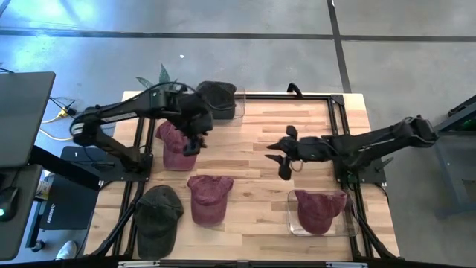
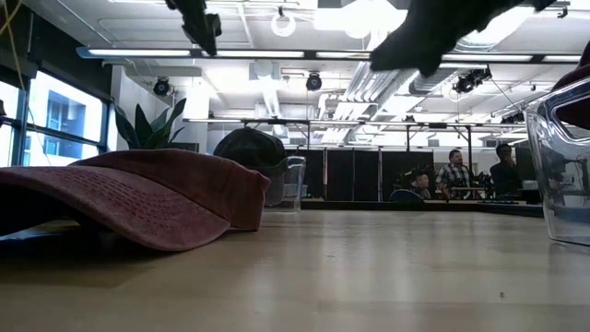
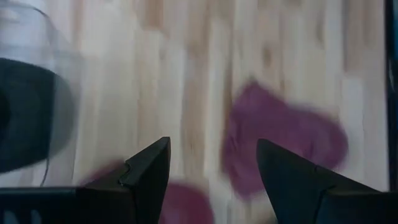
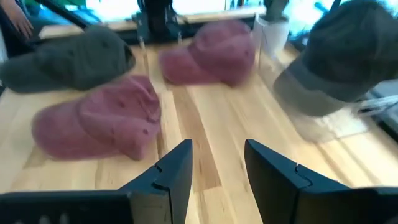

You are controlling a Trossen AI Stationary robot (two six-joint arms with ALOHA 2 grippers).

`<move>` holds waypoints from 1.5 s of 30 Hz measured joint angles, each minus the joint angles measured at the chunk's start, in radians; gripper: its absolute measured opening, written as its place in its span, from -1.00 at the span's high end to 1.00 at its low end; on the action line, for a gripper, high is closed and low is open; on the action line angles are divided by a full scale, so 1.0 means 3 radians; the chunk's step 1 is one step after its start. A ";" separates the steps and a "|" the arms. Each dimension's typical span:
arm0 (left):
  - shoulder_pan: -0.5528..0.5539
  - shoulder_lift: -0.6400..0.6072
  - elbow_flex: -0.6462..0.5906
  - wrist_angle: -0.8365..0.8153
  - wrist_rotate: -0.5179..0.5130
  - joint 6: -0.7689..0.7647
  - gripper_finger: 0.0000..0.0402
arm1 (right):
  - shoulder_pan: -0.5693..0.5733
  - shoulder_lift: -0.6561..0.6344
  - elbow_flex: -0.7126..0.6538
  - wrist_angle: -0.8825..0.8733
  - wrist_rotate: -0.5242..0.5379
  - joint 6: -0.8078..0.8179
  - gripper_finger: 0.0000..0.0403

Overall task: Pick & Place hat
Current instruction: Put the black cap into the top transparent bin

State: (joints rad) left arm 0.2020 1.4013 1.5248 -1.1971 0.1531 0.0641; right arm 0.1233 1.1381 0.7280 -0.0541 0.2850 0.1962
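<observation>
**Over the Table, Both Claws Empty**

Above the maroon hat (image 1: 177,147) hovered the left gripper (image 1: 195,141), fingers spread, holding nothing (right gripper (image 1: 282,158) likewise spread, mid-table). A reach was seemingly under way; next it needed moving on to the loose dark green hat.

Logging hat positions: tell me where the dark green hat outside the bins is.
In the high view the loose dark green hat lies at the table's near-left corner, right beside a maroon hat on the left arm's side.
</observation>
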 joint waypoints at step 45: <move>-0.2975 -0.0633 -0.2136 -0.0142 0.0471 -0.3903 -0.14 | -0.0592 0.0548 0.0000 0.0899 -0.1382 -0.0746 0.30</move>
State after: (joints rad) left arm -0.6904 1.2114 0.8841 -1.2396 0.2943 -1.1067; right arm -0.0544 1.3026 0.7280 0.2156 -0.1295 -0.0276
